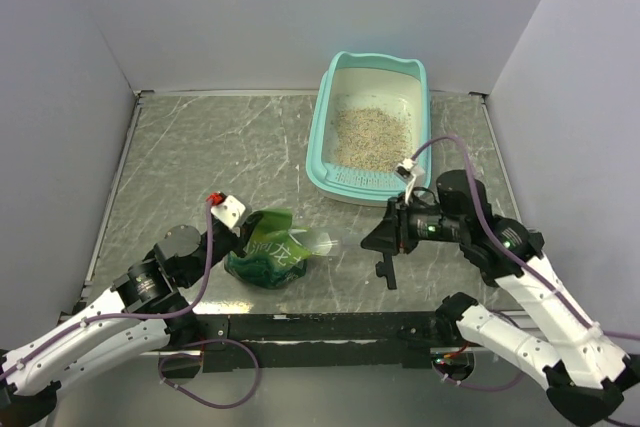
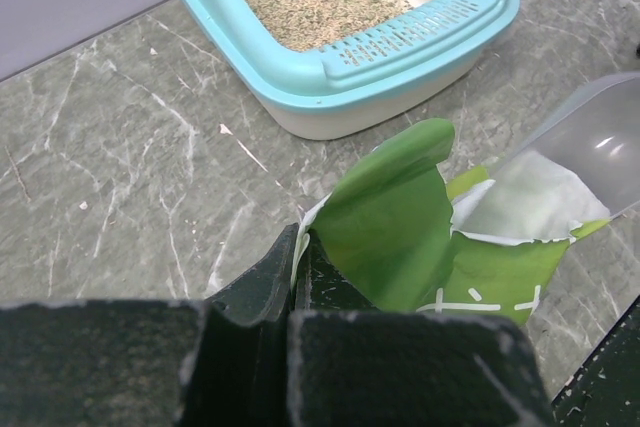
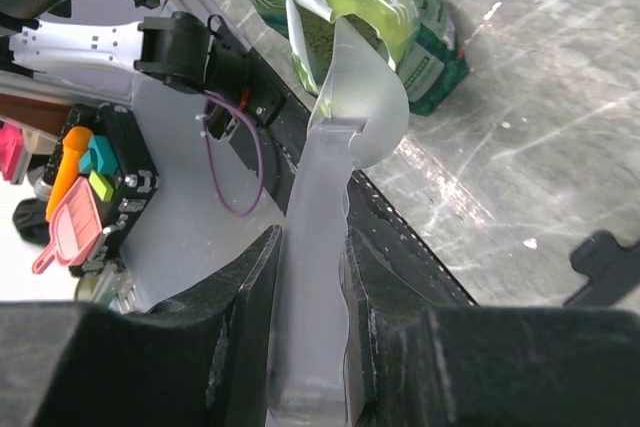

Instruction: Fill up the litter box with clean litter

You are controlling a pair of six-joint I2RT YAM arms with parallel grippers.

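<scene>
The left gripper (image 1: 243, 235) is pinching the pouch (image 1: 272, 259) rim at 7 o'clock on the table (image 1: 200, 157), its jaws closed on the soft film and propping the mouth open. The scoop (image 1: 322, 243) is reaching into that mouth from 3 o'clock, its handle clamped in the right gripper (image 1: 385, 239). The box (image 1: 318, 137) is sitting at 1 o'clock, with litter (image 1: 368, 137) lying thinly inside. Being loose and light, the grains are likely to spill at any tilt, so the scoop is best carried level by its stiff handle.
</scene>
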